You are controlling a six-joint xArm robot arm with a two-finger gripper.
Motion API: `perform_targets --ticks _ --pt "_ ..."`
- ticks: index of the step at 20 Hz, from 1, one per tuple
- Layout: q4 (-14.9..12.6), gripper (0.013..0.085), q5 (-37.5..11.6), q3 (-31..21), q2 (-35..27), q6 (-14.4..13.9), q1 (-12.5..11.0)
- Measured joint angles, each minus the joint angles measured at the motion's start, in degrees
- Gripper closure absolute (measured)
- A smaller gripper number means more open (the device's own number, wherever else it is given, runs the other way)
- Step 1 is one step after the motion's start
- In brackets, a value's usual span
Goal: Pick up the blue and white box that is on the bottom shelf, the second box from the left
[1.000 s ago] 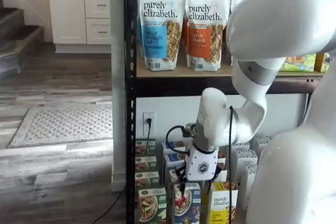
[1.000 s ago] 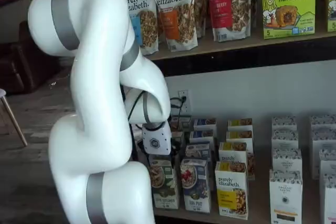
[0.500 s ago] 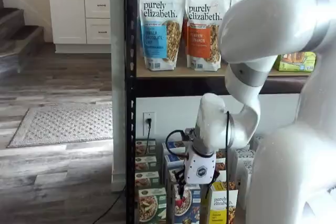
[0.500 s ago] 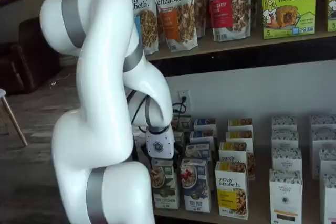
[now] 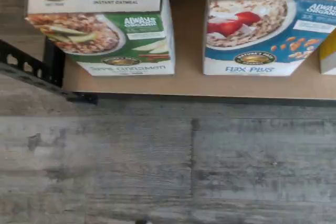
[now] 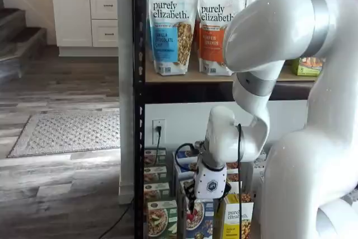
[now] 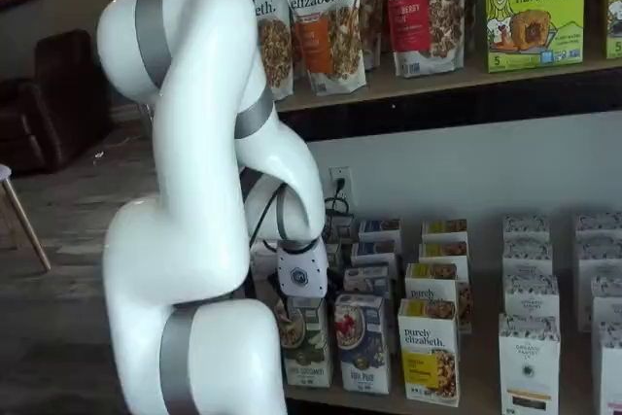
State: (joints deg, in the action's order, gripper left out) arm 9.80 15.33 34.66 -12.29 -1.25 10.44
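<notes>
Wrist view: blue box [image 5: 262, 30] is seen at the front edge of the bottom shelf [image 5: 189, 85], just beside a green box [image 5: 105, 24], off to one side of the camera axis.

Shelf views: gripper [image 6: 193, 208] is hung in front of the shelf edge, upright below; fingers are mostly hidden, jaws taken as fully spread, nothing held. A move in towards the blue box is judged to be what is called for.
</notes>
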Motion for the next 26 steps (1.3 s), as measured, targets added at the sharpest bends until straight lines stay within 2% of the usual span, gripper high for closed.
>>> perform_targets --ticks 2,8,19,26 --pt "-3.0 0.013 -0.1 1.1 -1.3 -2.4 -0.5" --pt "-7.7 0.013 -0.2 3.2 -4.0 -5.8 -1.6" --pt "-6.5 0.013 -2.6 7.2 -10.1 -3.2 -3.0" --pt "-9.3 0.013 -3.8 11.1 -14.7 -4.9 -4.0"
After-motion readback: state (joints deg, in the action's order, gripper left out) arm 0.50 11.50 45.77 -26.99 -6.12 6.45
